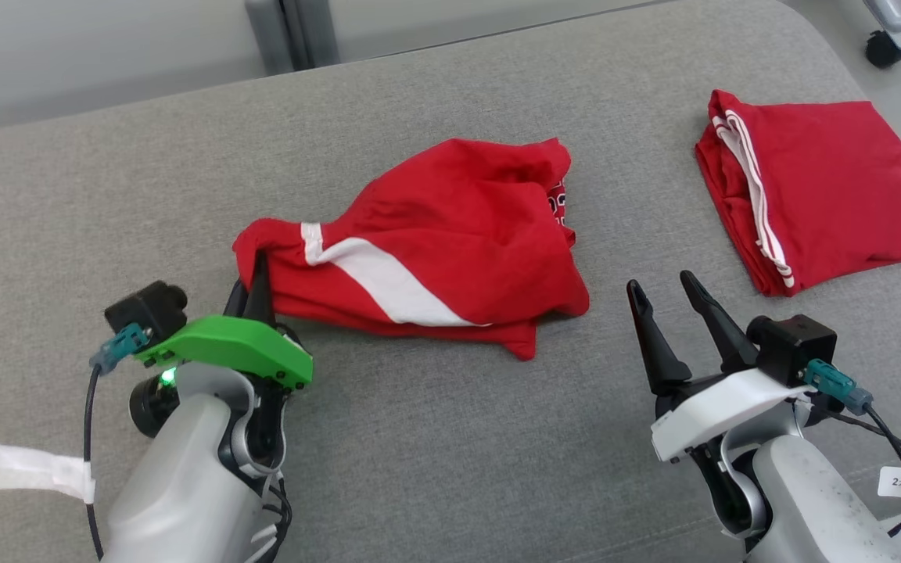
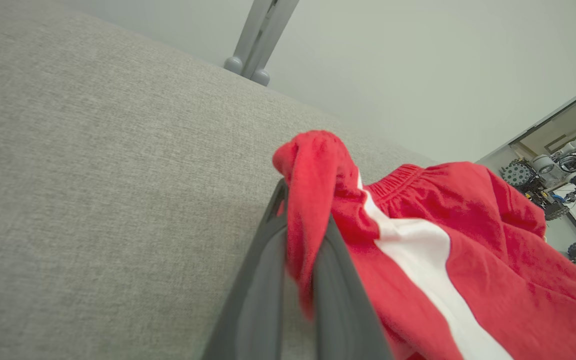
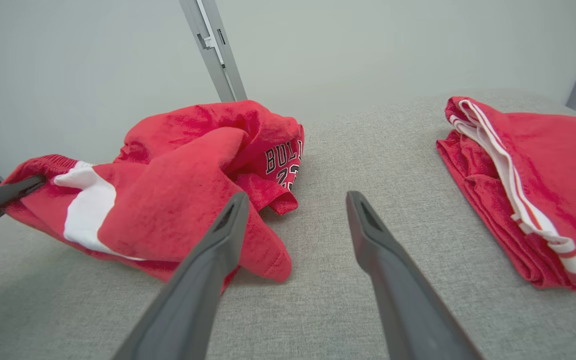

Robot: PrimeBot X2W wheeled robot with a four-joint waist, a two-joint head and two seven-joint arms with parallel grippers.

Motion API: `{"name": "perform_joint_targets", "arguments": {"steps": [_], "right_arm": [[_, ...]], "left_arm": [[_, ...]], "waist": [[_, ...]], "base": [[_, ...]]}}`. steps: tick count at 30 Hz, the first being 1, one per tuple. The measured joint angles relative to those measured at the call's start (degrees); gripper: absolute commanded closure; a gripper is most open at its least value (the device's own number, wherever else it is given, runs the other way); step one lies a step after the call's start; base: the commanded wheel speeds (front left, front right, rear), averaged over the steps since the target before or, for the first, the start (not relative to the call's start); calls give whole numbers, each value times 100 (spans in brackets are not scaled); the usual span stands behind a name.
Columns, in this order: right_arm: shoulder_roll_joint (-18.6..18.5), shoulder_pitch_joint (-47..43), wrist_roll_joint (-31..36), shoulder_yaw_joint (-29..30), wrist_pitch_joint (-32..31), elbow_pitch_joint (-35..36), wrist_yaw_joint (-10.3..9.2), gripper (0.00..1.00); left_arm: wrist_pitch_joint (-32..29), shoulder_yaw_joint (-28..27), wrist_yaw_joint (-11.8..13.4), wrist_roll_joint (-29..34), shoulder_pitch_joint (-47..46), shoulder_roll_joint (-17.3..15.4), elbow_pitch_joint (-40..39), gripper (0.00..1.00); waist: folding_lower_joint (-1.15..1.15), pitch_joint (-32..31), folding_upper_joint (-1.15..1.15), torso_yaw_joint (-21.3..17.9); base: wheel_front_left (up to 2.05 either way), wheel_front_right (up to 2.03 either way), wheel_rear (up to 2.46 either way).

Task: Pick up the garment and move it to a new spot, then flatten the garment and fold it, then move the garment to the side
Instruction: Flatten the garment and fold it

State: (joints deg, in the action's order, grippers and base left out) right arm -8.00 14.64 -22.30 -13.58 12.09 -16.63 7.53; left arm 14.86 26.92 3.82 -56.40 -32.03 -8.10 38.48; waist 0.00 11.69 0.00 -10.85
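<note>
While the grey cloth table sits by a pale wall, the crumpled red garment lies mid-table, left end pinched in the jaws of the left gripper; right gripper off its right, jaws wide, empty.

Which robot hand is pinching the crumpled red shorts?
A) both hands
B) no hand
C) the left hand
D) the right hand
C: the left hand is shut on a corner of the crumpled red shorts, while the right hand is open beside them, holding nothing.
</note>
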Motion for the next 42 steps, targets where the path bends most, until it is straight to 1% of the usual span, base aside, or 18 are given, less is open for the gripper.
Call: {"name": "perform_joint_targets", "arguments": {"steps": [5, 6, 7, 8, 11, 14, 16, 18, 21, 24, 25, 27, 28, 32, 35, 39, 42], "right_arm": [[-14, -24, 23, 23, -66, 65, 0, 0], [-15, -27, 25, 23, -77, 83, 0, 0], [-16, -30, 32, 22, -98, 101, 0, 0], [-16, -33, 32, 20, -102, 111, 0, 0], [-25, -70, 35, 33, -144, 130, 0, 0], [-30, -118, 40, 45, -168, 149, 0, 0], [-26, -129, 44, 42, -192, 177, 0, 0], [-3, -139, 76, 23, -203, 188, 0, 0], [-8, -144, 71, -20, -215, 208, 0, 0], [-10, -148, 62, -35, -215, 208, 0, 0], [-7, -148, 59, -38, -214, 209, 0, 0], [-3, -147, 54, -43, -214, 208, 0, 0], [1, -147, 54, -60, -210, 205, 0, 0], [34, -141, 54, -94, -180, 192, 0, 0], [47, -136, 26, -94, -138, 169, 0, 0], [55, -134, 20, -93, -90, 122, 0, 0], [73, -129, -1, -109, -54, 90, 0, 0]], "left_arm": [[19, -773, 34, 437, 575, 107, -176, 100], [19, -906, 33, 516, 723, 163, -201, 77], [18, -976, 20, 601, 866, 203, -201, 13], [18, -982, -32, 677, 991, 242, -178, 0], [18, -966, -131, 882, 1180, 330, -148, 0], [18, -971, -130, 1133, 1216, 304, -230, 0], [19, -933, -67, 1422, 1201, 160, -426, 0], [-35, -870, -26, 1499, 1146, 48, -565, 0], [-416, -643, -52, 1726, 894, -149, -832, 0], [-1066, -415, -138, 1780, 453, -261, -972, 0], [-1254, -370, -133, 1786, 355, -270, -962, 0], [-1882, -191, -130, 1781, 129, -289, -822, 0], [-2097, -125, -134, 1780, 57, -290, -767, 0], [-2655, 103, -175, 1835, -351, -250, -560, 0], [-2914, 232, -48, 1973, -499, -289, -357, 0], [-3326, 405, 200, 2191, -691, -401, -91, 0], [-3449, 447, 233, 2226, -795, -464, -40, 0]], "waist": [[0, -56, 0, 212], [0, -72, 0, 248], [0, -90, 0, 280], [0, -109, 0, 307], [0, -169, 0, 374], [0, -227, 0, 432], [0, -276, 0, 467], [0, -297, 0, 460], [0, -303, 0, 404], [0, -288, 0, 313], [0, -282, 0, 283], [0, -264, 0, 192], [0, -255, 0, 151], [0, -198, 0, -74], [0, -155, 0, -265], [0, -90, 0, -516], [0, -40, 0, -675]], "base": [[0, 0, 0], [0, 0, 0], [0, 0, 0], [0, 0, 0], [0, 0, 0], [0, 0, 0], [0, 0, 0], [0, 0, 0], [0, 0, 0], [0, 0, 0], [0, 0, 0], [0, 0, 0], [0, 0, 0], [0, 0, 0], [0, 0, 0], [0, 0, 0], [0, 0, 0]]}}
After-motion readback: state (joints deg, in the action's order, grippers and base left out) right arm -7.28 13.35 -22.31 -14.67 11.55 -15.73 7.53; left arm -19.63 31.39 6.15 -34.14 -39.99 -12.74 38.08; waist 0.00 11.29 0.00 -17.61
